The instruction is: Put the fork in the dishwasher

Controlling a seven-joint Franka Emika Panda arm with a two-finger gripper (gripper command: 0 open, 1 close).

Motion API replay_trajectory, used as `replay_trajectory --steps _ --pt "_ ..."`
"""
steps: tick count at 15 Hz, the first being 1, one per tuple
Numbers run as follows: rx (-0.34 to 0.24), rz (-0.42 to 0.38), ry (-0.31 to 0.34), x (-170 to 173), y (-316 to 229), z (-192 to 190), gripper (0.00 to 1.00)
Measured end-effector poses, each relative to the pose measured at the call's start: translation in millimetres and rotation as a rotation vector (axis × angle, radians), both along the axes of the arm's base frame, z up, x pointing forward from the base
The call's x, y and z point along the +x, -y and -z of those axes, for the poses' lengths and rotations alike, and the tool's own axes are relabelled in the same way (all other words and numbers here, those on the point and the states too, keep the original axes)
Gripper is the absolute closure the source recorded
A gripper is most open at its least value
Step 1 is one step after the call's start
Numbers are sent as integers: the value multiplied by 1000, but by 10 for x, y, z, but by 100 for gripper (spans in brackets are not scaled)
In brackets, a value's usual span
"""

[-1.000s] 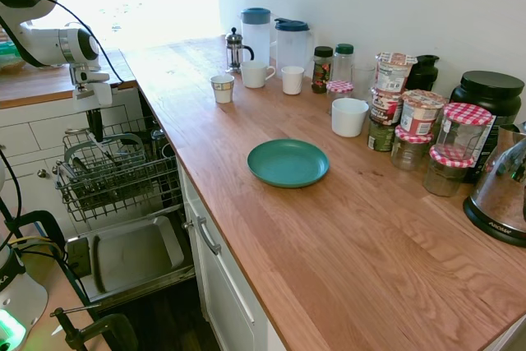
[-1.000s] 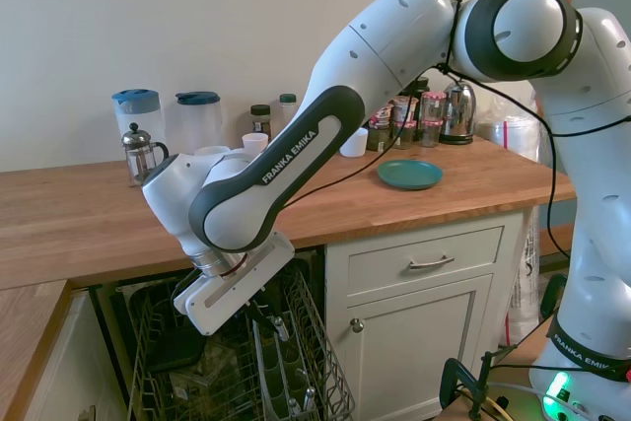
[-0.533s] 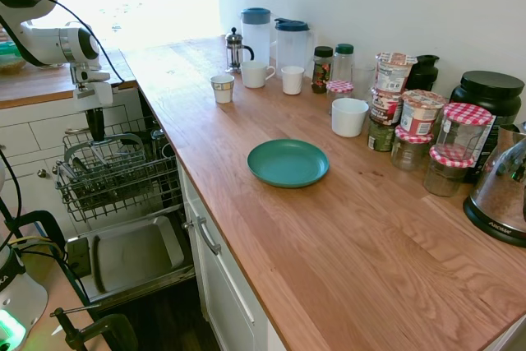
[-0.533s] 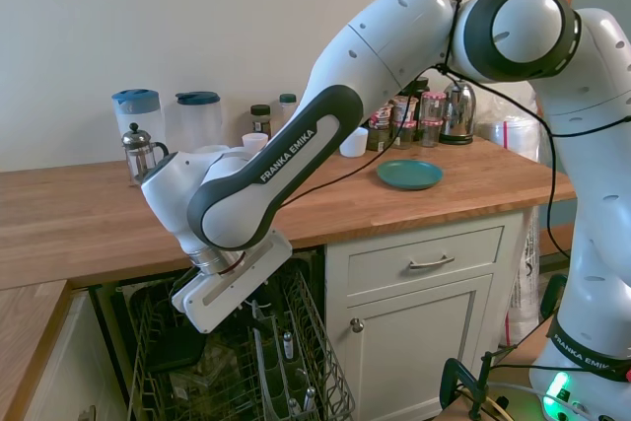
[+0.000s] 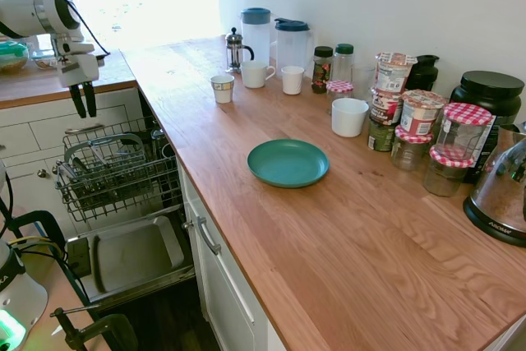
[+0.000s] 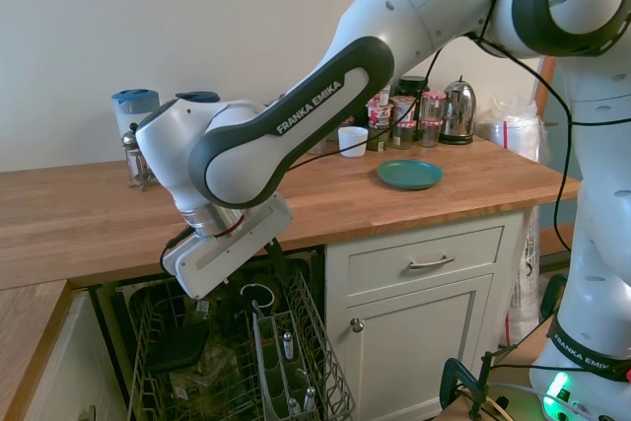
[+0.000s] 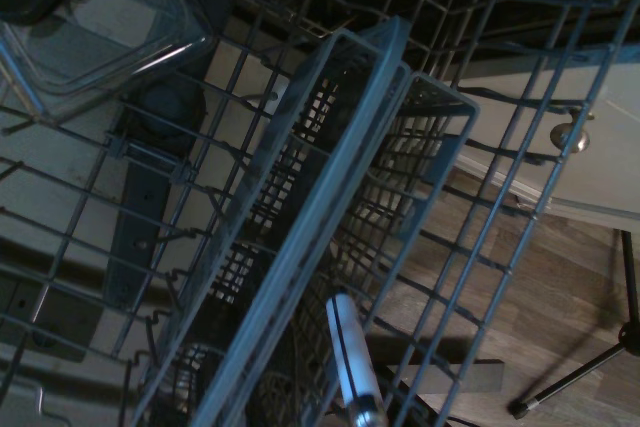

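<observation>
Below the claw (image 5: 84,109), the dishwasher (image 5: 115,172) is standing with its wire rack pulled out and its grey door (image 5: 136,253) lying dropped open lower still. The claw is hanging above the rack's back edge with its two dark fingers pointing down, set a narrow gap apart and holding nothing. Under it, the fork (image 6: 287,345) is standing upright in the cutlery basket (image 6: 283,362), its shiny handle end poking up between the basket's bars; the wrist view is showing the same handle (image 7: 352,362) rising out of the grey basket (image 7: 330,207), with a clear glass dish (image 7: 95,22) sitting in the rack beside the basket. Off to the claw's side, well apart from it, the wooden desk (image 5: 345,228) is carrying a teal plate (image 5: 288,162) on its own near the front, with cups, two lidded jugs and a crowd of jars lined up along the wall behind it. Beneath the desk's edge, white drawers (image 6: 426,261) with metal handles are sitting next to the open dishwasher.
</observation>
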State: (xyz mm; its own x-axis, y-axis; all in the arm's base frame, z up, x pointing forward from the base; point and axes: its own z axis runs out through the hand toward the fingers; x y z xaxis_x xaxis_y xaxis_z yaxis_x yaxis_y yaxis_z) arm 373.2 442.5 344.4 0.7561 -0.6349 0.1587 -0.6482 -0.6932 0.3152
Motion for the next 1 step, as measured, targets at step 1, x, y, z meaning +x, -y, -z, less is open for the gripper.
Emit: replay_trajectory --steps 1 --pt "-1 -9 10 -96 -48 -106 0"
